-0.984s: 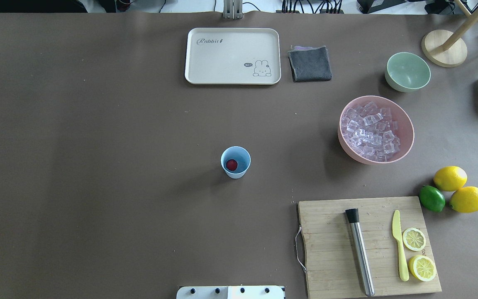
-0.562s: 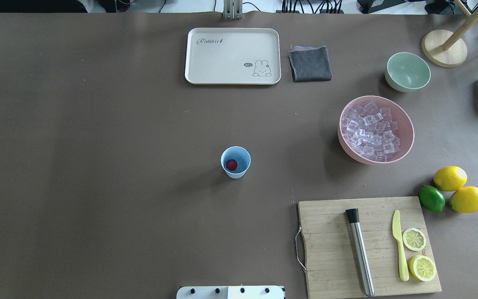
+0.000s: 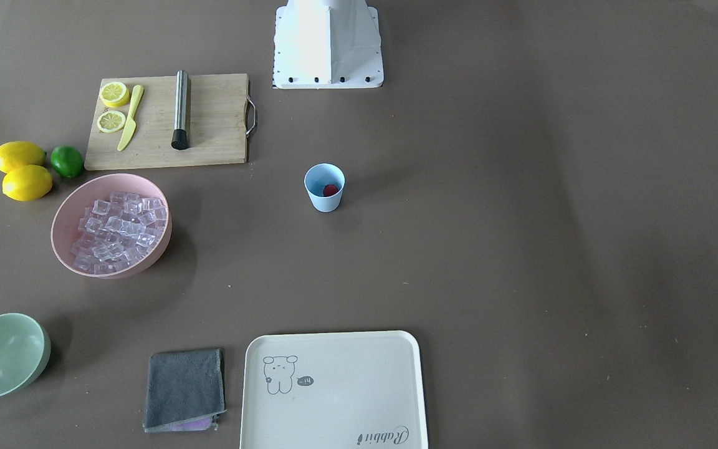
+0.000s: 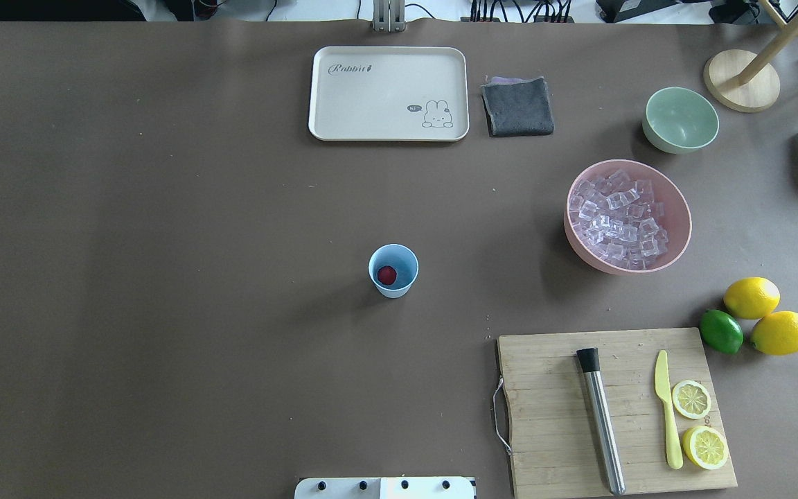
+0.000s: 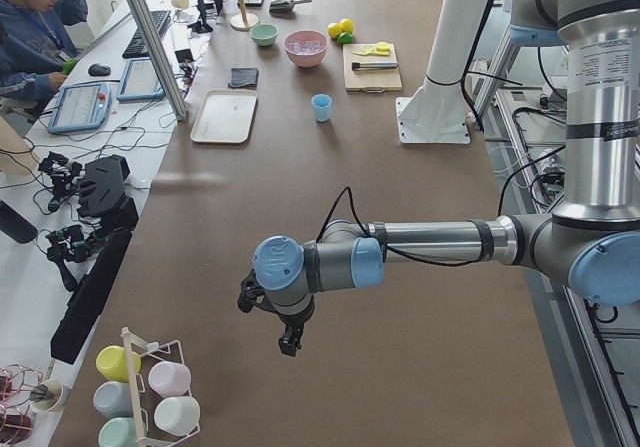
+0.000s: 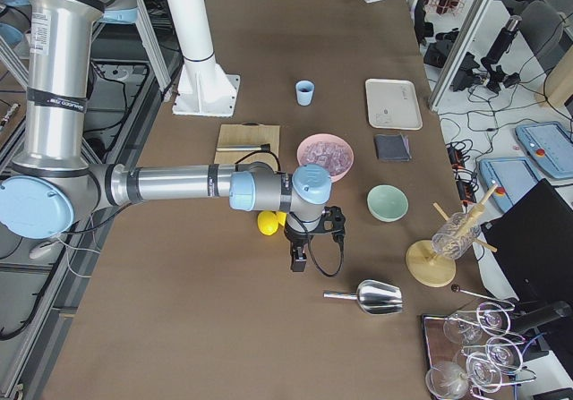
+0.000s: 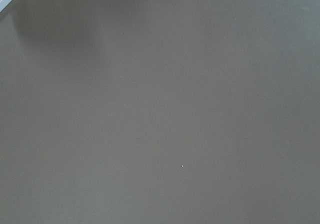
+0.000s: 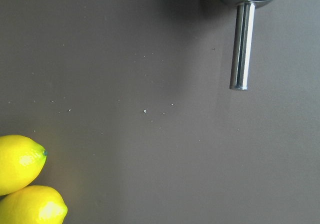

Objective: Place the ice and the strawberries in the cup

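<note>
The pale-blue cup (image 4: 393,281) stands upright mid-table, also in the front view (image 3: 324,198). A red strawberry (image 4: 386,275) lies inside it. The ice (image 4: 617,218) is heaped in a pink bowl (image 4: 678,242) to the cup's right. My left gripper (image 5: 288,343) shows only in the exterior left view, far from the cup over bare table; I cannot tell whether it is open or shut. My right gripper (image 6: 299,262) shows only in the exterior right view, between the lemons and a metal scoop (image 6: 376,297); I cannot tell its state either.
A cream tray (image 4: 388,93), a grey cloth (image 4: 517,106) and a mint-green bowl (image 4: 680,119) sit at the far side. A cutting board (image 4: 551,409) carries a muddler (image 4: 601,423), a yellow knife (image 4: 665,405) and lemon halves (image 4: 691,399). Two lemons (image 4: 751,297) and a lime (image 4: 721,331) lie beside it.
</note>
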`<state>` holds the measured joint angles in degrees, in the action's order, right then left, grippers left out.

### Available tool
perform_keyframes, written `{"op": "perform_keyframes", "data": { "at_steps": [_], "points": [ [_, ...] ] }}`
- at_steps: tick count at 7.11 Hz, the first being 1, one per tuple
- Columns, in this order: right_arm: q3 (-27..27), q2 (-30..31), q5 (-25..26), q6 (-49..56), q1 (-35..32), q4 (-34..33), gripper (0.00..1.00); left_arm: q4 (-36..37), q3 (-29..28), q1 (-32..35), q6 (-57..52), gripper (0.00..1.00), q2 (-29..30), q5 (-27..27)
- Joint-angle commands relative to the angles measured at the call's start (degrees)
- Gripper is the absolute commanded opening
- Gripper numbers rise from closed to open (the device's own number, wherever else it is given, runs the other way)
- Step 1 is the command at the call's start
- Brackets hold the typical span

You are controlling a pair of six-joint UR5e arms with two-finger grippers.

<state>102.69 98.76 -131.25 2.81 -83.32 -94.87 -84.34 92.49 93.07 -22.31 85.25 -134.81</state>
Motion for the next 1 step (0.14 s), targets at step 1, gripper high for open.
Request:
{"op": "perform_keyframes", "data": {
  "at_steps": [1],
  "points": [
    [0.2,-0.2,-0.2,0.0,0.0,0.0,1.00,0.0,0.0,0.0,0.0,0.98,0.0,0.0]
  ]
}}
